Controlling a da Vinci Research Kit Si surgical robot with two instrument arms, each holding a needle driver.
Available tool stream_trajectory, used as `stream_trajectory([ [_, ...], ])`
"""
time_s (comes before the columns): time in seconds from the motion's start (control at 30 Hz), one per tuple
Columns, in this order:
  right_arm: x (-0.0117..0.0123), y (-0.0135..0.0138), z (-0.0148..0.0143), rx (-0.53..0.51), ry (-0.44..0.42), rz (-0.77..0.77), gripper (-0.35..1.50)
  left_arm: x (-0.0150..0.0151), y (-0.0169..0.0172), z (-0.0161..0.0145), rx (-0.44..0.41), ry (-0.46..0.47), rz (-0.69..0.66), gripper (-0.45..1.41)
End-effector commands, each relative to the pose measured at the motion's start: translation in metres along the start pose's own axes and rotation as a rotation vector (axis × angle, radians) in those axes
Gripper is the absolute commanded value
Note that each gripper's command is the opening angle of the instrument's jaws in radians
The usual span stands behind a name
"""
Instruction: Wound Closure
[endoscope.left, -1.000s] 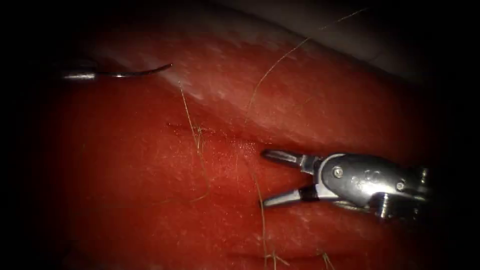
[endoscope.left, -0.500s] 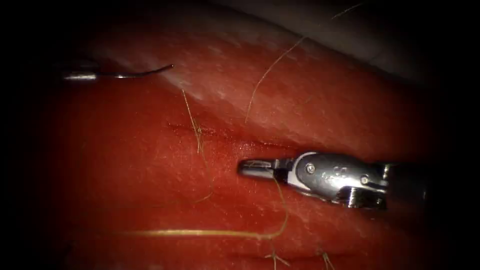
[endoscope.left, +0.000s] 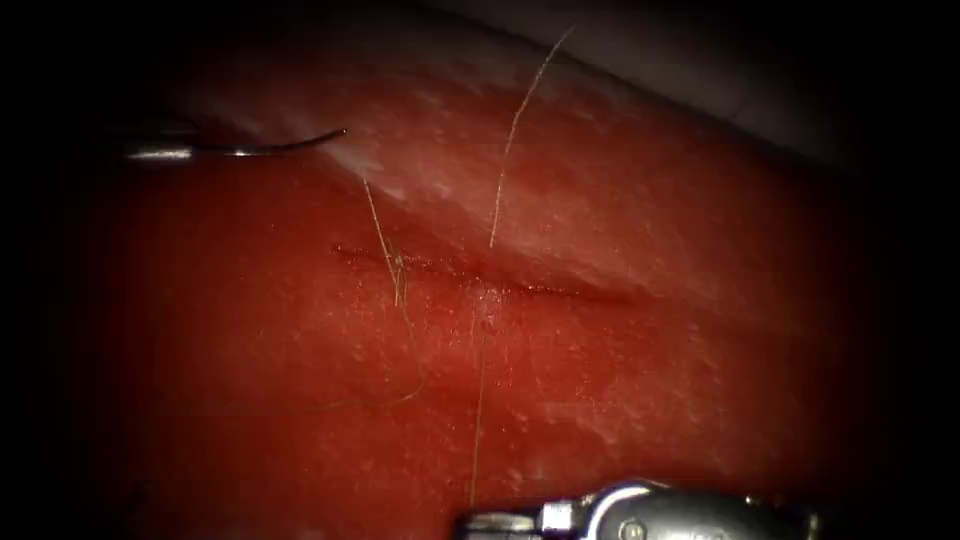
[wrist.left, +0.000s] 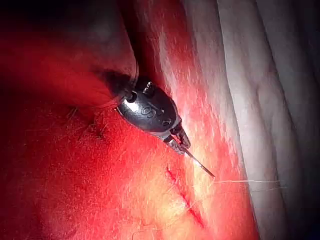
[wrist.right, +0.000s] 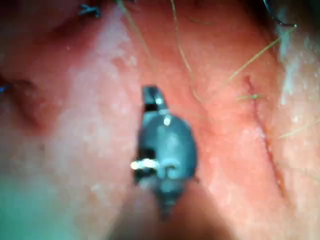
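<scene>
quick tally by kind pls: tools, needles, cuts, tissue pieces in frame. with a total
Tools: 2, the left tool shut on the needle, the right tool at the near edge of the endoscope view
Needles: 1, the needle held left of the cut, out of the tissue
Cuts: 1, the cut
Tissue pieces: 1, the tissue
Total: 5

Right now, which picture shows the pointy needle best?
The left wrist view: the needle sticks out straight from the left end effector, just above the cut. The endoscope view shows it dimly at the far left. The right wrist view doesn't show it clearly.
</scene>
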Motion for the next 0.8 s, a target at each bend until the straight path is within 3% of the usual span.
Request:
stream_trajectory([
  [0.03, 0.0001, -0.0006, 0.0012, 0.013, 0.003, -0.002, -0.35, -0.0005, 0.0002, 0.0007, -0.002, 0.001, 0.0, -0.35],
  [0.27, 0.0016, -0.0028, 0.0016, 0.045, -0.001, -0.012, -0.33, -0.0005, 0.0002, 0.0007, -0.002, 0.001, 0.0, -0.35],
  [0.3, 0.0018, -0.0025, 0.0017, 0.017, 0.003, -0.01, 0.46, -0.0005, 0.0003, 0.0007, -0.002, 0.001, 0.0, -0.35],
  [0.37, 0.002, -0.0021, 0.0015, -0.024, 0.008, -0.006, 1.18, -0.0005, 0.0003, 0.0007, -0.002, 0.001, 0.0, -0.35],
  [0.47, 0.0024, -0.0006, 0.0001, -0.042, 0.004, -0.024, 1.23, -0.0005, 0.0003, 0.0007, -0.002, 0.001, 0.0, -0.35],
  [0.57, 0.002, 0.0036, -0.0019, -0.098, -0.008, -0.044, 1.23, -0.0005, 0.0003, 0.0007, -0.002, 0.001, 0.0, -0.35],
  [0.67, 0.0, 0.0083, -0.0023, -0.163, -0.016, -0.048, 1.23, -0.0005, 0.0002, 0.0007, -0.002, 0.001, 0.0, -0.35],
  [0.8, -0.0026, 0.0122, -0.0011, -0.203, -0.017, -0.056, 1.23, -0.0005, 0.0002, 0.0007, -0.002, 0.001, 0.0, -0.35],
])
